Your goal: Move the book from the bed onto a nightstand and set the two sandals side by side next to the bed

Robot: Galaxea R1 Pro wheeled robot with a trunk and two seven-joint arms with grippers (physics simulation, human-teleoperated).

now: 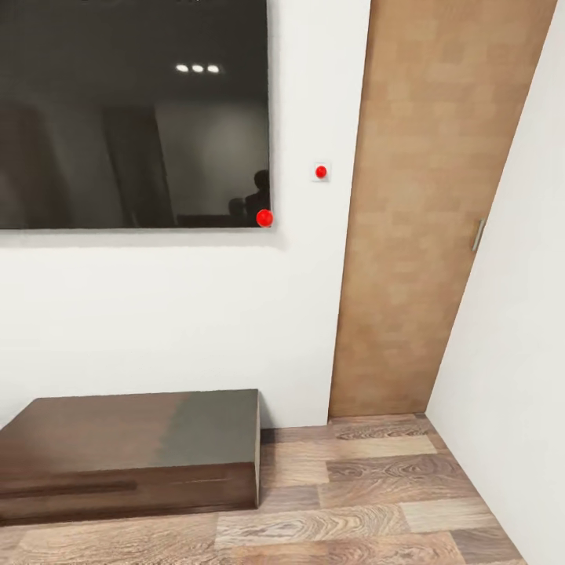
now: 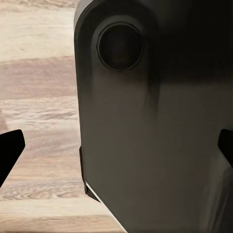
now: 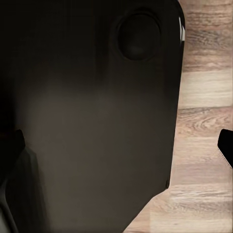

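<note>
Left wrist view shows the left gripper [image 2: 116, 145] with its two dark fingertips [image 2: 10, 145] at opposite edges of the picture, spread wide and holding nothing; between them sits a big dark grey part of the robot's own body [image 2: 145, 126] with a round recess, over the wood-plank floor [image 2: 39, 97]. In the right wrist view the right gripper [image 3: 119, 145] is likewise spread wide and empty, one fingertip [image 3: 225, 145] at the picture's edge and a similar dark body panel [image 3: 92, 111] between the tips, planks beside it. No task thing is within either gripper. From the head view, a low dark-brown wooden cabinet [image 1: 133, 451] stands on the floor against a white wall [image 1: 157, 314]; above it hangs a large dark glossy panel [image 1: 133, 110] with a red dot [image 1: 264, 218] at its lower corner. Beside that is a small wall plate with a red dot [image 1: 320, 172], then a light wooden door [image 1: 424, 220] with a metal handle [image 1: 477, 235]. No writing or labels are readable.
</note>
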